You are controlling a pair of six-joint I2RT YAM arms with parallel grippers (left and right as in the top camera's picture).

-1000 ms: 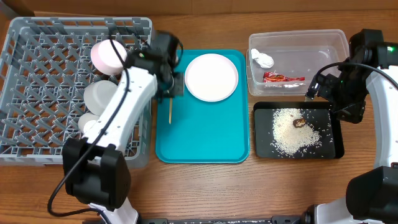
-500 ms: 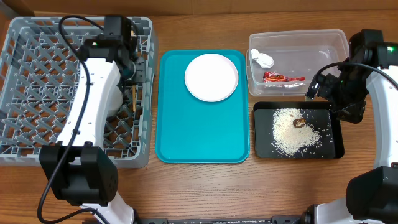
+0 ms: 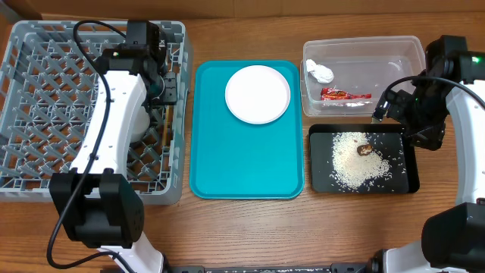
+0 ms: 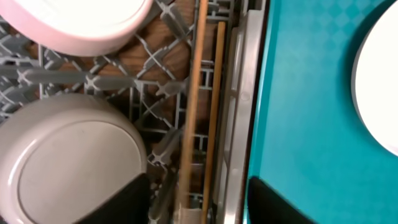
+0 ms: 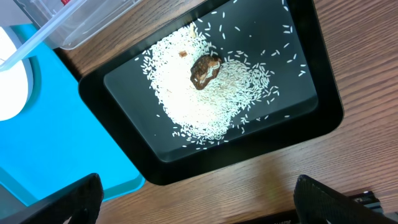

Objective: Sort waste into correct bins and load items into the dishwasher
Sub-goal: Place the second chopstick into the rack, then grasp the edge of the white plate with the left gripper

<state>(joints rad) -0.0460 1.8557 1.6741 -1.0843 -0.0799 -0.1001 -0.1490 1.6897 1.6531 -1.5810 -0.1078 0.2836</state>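
Note:
My left gripper (image 4: 198, 180) hangs over the right side of the grey dishwasher rack (image 3: 45, 91), jaws open. One wooden chopstick rests on the lattice along the rack's right wall; another, just released, is dropping between the spread fingers. Beside them in the rack sit an upturned grey bowl (image 4: 68, 165) and a white dish (image 4: 93, 22). The large white plate (image 3: 258, 93) rests on the turquoise tray (image 3: 246, 163). The clear tub (image 3: 394, 57) holds the tissue wad (image 3: 320, 72) and red wrapper (image 3: 345, 95). My right gripper (image 5: 198, 183) hovers open by the black tray (image 5: 311, 118) of rice (image 5: 199, 102) and a brown scrap (image 5: 205, 70).
The turquoise tray lies between the rack and the two bins. The left arm (image 3: 114, 121) stretches over the rack's right half. The right arm (image 3: 428, 106) stands at the table's right edge, beside the black tray.
The left arm swung from the turquoise tray's left edge to the rack with one chopstick, then opened its jaws; the chopstick is now dropping into the rack. The right arm has not moved.

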